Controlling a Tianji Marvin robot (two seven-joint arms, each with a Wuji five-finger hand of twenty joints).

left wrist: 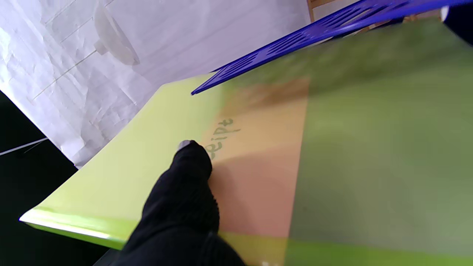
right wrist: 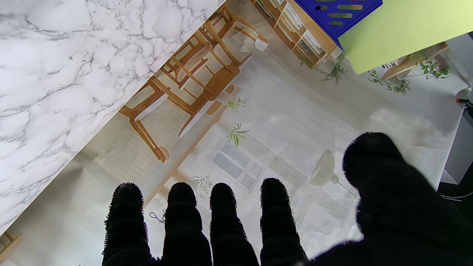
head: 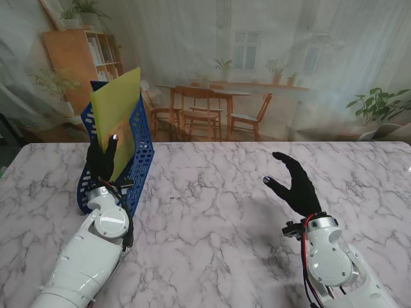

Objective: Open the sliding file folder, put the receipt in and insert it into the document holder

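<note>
The yellow-green file folder stands tilted in the blue perforated document holder at the table's far left, its top well above the holder's rim. My left hand is opening at the folder's near edge, with one fingertip pressed on its face. In the left wrist view the orange receipt shows through the folder, with handwriting on it, and a holder wall lies beside it. My right hand hovers over the table's right half, fingers spread, holding nothing.
The marble table stretches between the two arms. A printed backdrop of chairs, shelves and plants hangs behind the far edge. From the right wrist view, the holder and the folder's corner are far off.
</note>
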